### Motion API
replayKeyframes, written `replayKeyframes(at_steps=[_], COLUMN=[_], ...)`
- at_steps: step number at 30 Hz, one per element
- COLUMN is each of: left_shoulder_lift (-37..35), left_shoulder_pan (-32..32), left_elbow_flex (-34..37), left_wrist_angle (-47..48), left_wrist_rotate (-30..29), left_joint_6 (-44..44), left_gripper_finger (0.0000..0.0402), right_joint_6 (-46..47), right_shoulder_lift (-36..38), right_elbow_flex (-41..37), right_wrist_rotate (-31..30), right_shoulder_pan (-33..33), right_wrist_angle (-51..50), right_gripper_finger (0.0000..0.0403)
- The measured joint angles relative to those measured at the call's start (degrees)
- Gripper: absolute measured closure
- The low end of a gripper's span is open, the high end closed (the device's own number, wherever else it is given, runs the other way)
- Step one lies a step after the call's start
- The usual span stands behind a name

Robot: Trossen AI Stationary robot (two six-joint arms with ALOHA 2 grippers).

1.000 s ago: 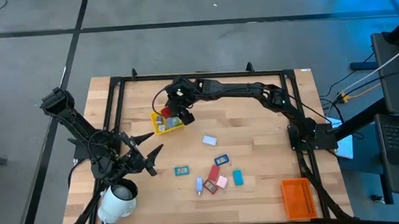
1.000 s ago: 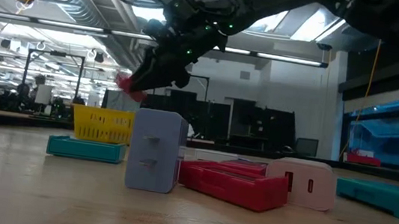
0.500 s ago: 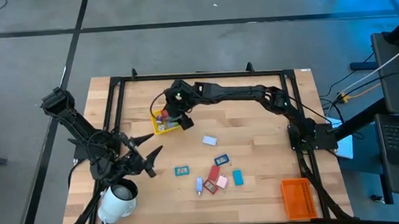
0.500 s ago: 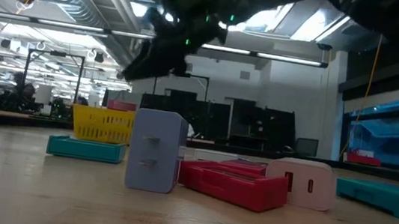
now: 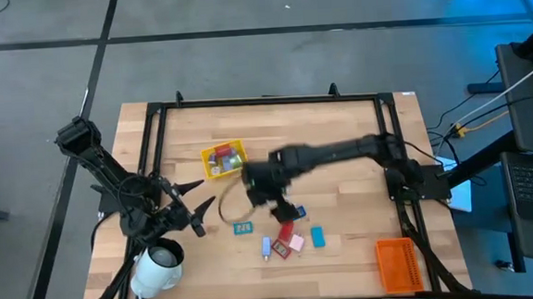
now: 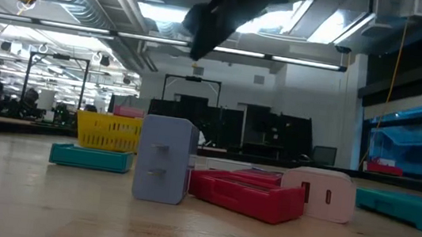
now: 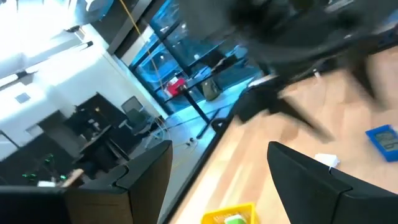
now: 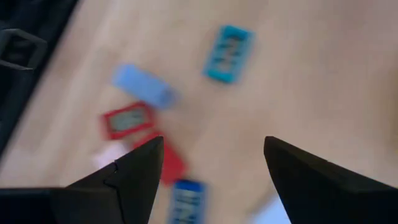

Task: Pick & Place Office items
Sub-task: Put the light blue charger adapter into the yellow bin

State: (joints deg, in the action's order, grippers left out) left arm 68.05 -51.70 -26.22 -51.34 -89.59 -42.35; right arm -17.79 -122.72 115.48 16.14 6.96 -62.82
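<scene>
The right gripper (image 5: 261, 189) hangs above the middle of the counter (image 5: 349, 124), its two dark fingers (image 8: 134, 171) spread wide with nothing between them. Straight below and ahead of it lie the loose office items: in the right wrist view a teal piece (image 8: 228, 53) sits farthest out, a light blue piece (image 8: 143, 85) and a red piece (image 8: 127, 120) lie nearer, and a blue piece (image 8: 188, 200) shows between the fingers, close to them. In the high view the same cluster sits just beside the gripper, toward the counter's near edge: a teal piece (image 5: 243, 228), red and pink pieces (image 5: 288, 238) and a light blue one (image 5: 318, 236). The arm is blurred there, so its exact height over them is hard to judge. The right arm (image 5: 341, 151) stretches out long and nearly level from its base at the right edge.

The yellow tray (image 5: 223, 159), with small coloured pieces in it, lies behind the gripper, toward the far side. An orange tray (image 5: 396, 262) stands well apart at the near right corner.

The left gripper (image 5: 200, 207) waits at the left side with its fingers apart and empty, near a white container (image 5: 158, 267).
</scene>
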Motion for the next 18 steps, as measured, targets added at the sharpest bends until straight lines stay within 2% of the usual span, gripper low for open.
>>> replayKeyframes(at_steps=[3,7,11,14,18], left_shoulder_lift=[0.00,0.99,4.97,9.01,12.49], left_shoulder_pan=[0.00,0.36,1.95,3.64,4.55], left_elbow_flex=[0.92,0.92,0.92,0.13,-2.01], left_wrist_angle=[-1.33,-0.83,0.46,0.70,0.73], left_wrist_rotate=[3.33,10.18,16.85,20.43,18.97], left_joint_6=[2.06,5.88,9.37,11.06,10.11], left_gripper_finger=[0.0141,0.0141,0.0141,0.0141,0.0141], right_joint_6=[4.08,7.75,10.32,7.91,-1.53], right_shoulder_lift=[0.00,0.00,0.00,-0.48,-0.66], right_elbow_flex=[0.00,0.00,-0.13,-2.41,-8.22], right_wrist_rotate=[-0.86,-8.12,-15.11,-19.89,-22.71], right_shoulder_pan=[5.27,11.54,15.75,17.67,18.06], right_wrist_angle=[-0.88,-0.89,-0.59,3.81,9.51], right_gripper_finger=[0.0122,0.0122,0.0122,0.0122,0.0122])
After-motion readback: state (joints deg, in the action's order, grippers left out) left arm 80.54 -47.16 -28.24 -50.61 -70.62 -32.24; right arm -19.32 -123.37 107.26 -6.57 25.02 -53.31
